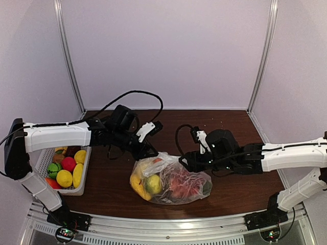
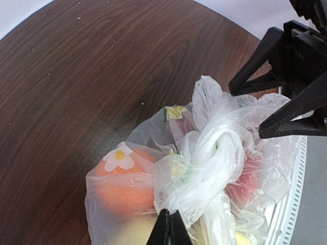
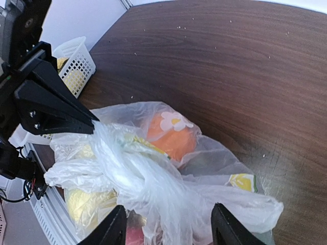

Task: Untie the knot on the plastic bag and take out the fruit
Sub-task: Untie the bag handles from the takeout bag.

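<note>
The clear plastic bag (image 1: pixel 191 186) lies on the table near the front, with fruit inside: an orange (image 2: pixel 122 184), a red fruit (image 2: pixel 248 178) and yellow fruit (image 1: pixel 138 186). Its handles are twisted into the knot (image 2: pixel 219 148) on top; the knot also shows in the right wrist view (image 3: pixel 130 173). My left gripper (image 2: pixel 168 227) is shut on a fold of the bag's plastic beside the knot, at the bag's upper left (image 1: pixel 152 153). My right gripper (image 3: pixel 171 227) is open, its fingers either side of the twisted plastic, at the bag's upper right (image 1: pixel 185 162).
A white slotted basket (image 1: pixel 86 166) with several loose fruit stands at the table's left edge; it also shows in the right wrist view (image 3: pixel 76 61). Grey walls close in the back and sides. A metal rail runs along the near edge.
</note>
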Robot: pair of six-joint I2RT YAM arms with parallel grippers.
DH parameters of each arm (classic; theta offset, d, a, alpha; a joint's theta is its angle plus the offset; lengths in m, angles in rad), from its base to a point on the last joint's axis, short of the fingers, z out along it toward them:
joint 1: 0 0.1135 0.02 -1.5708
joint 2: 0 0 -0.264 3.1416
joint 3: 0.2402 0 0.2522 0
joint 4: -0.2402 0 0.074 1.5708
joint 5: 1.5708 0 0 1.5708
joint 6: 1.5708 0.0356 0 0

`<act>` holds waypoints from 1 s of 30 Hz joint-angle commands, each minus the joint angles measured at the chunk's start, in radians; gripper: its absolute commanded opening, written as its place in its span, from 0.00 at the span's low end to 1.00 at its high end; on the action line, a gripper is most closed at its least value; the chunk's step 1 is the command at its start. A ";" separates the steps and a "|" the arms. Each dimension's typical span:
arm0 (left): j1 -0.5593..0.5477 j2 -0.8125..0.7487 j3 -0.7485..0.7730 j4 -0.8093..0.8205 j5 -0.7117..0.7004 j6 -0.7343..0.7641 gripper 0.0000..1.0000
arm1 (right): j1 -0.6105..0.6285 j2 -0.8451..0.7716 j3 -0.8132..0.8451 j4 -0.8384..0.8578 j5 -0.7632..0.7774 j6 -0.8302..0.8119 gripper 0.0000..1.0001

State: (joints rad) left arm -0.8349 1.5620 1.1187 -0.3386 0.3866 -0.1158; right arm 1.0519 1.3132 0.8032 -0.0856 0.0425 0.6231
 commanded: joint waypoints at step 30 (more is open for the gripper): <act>-0.011 -0.015 0.024 0.055 0.083 0.021 0.39 | -0.056 0.149 0.126 0.022 -0.124 -0.023 0.01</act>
State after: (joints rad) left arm -0.8391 1.5620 1.1191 -0.3382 0.4168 -0.0952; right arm 1.0023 1.4708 0.9100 -0.0765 -0.0727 0.6037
